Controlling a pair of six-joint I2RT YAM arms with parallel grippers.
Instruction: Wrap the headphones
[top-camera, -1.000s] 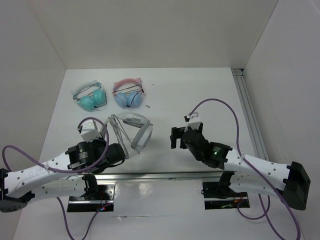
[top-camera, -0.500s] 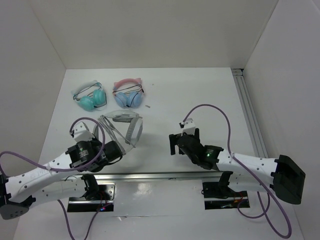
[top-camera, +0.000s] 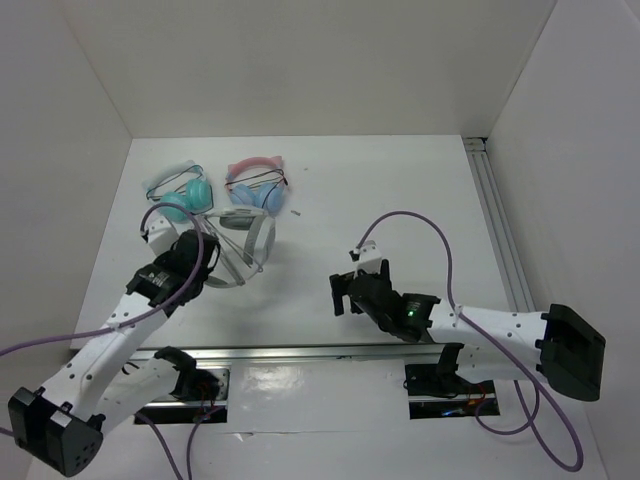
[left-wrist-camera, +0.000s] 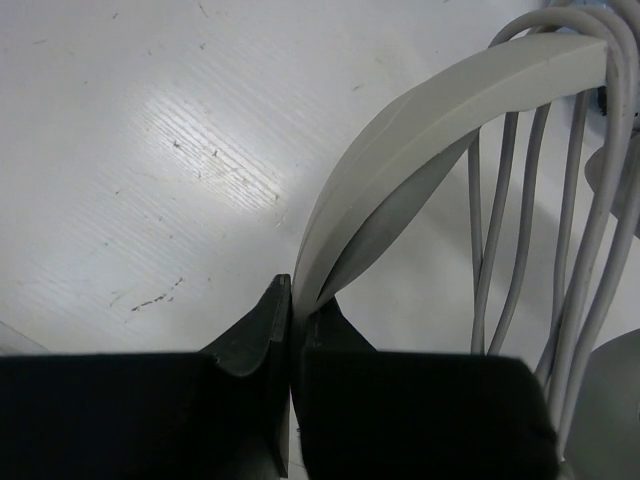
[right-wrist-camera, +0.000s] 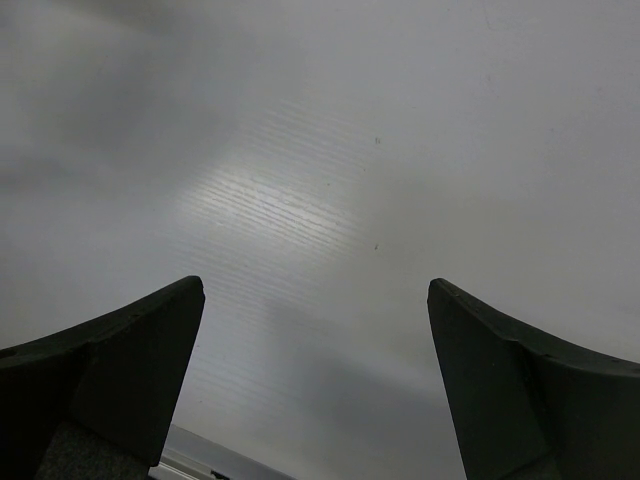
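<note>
1. Over the last second, the left gripper (left-wrist-camera: 292, 300) has carried the large white-and-grey over-ear headphones (top-camera: 250, 240) from the near middle of the white table (top-camera: 400, 190) towards 11 o'clock. They now hang at about 10 o'clock from the table's centre, just beside the smaller teal headphones (top-camera: 184, 198) and the pink-and-blue cat-ear headphones (top-camera: 257, 190). We cannot tell whether they touch either pair.
2. The left gripper's jaws are pinched together on the edge of the wide padded headband (left-wrist-camera: 430, 110). In the left wrist view, the thin grey cable (left-wrist-camera: 572, 200) runs in several strands across that band.
3. The right gripper (top-camera: 343, 294) has slid a little towards 7 o'clock. Its fingers stand wide apart with nothing between them, well apart from the headphones, at their 4 o'clock.
4. We judge the winding to be largely done, and the carry looks like parking the set beside the other two pairs. The cable's loose end is hidden, so we cannot confirm that it is tucked in.
5. We can read no brand, label or writing in any view.
</note>
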